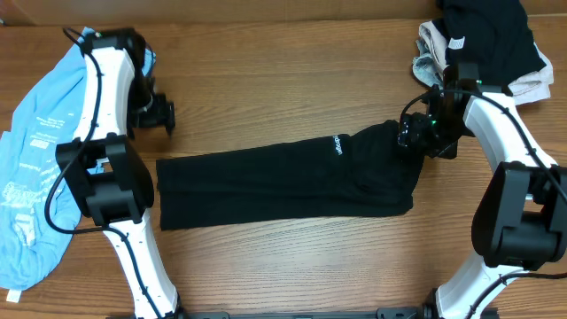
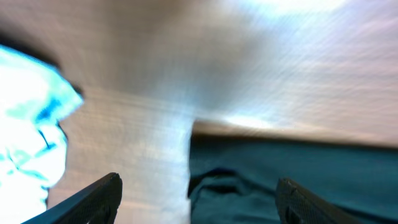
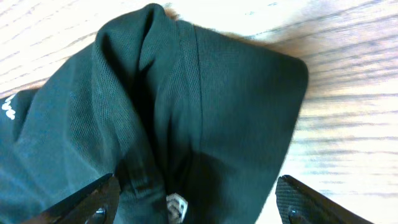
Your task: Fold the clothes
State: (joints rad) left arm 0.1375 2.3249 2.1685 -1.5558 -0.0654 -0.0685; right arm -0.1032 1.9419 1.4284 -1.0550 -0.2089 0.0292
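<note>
Clothes lie in three places on the worktop [image 1: 266,97], taken here from the left of the overhead frame. At far left a light blue garment [image 1: 31,177] sprawls from top to bottom, partly hidden by the left arm [image 1: 111,80]. The left pincer [image 1: 162,115] hangs just right of it, close above the upper left corner of the black garment [image 1: 266,186]. In its own blurred view its fingers [image 2: 93,199] stand wide apart with nothing between them, and the dark cloth's left end shows at lower right. The black garment is a long band across the middle of the frame. Its long axis runs left to right and rises a little toward the right, with a small white logo [image 1: 337,144] near its upper edge. The right pincer [image 1: 413,133] sits over the band's upper right end. Its wrist view shows it spread wide over rumpled black cloth and a small white tag [image 3: 175,205], none of it pinched. At upper right lies a heap of dark and pale clothes [image 1: 483,40].

We judge that the next fold runs across that long axis: each pincer is nearest its own short end, so one end carried over to the other would halve the band. The left arm climbs the frame and doubles back down to the corner; the right arm [image 1: 505,124] reaches in from the lower right.
</note>
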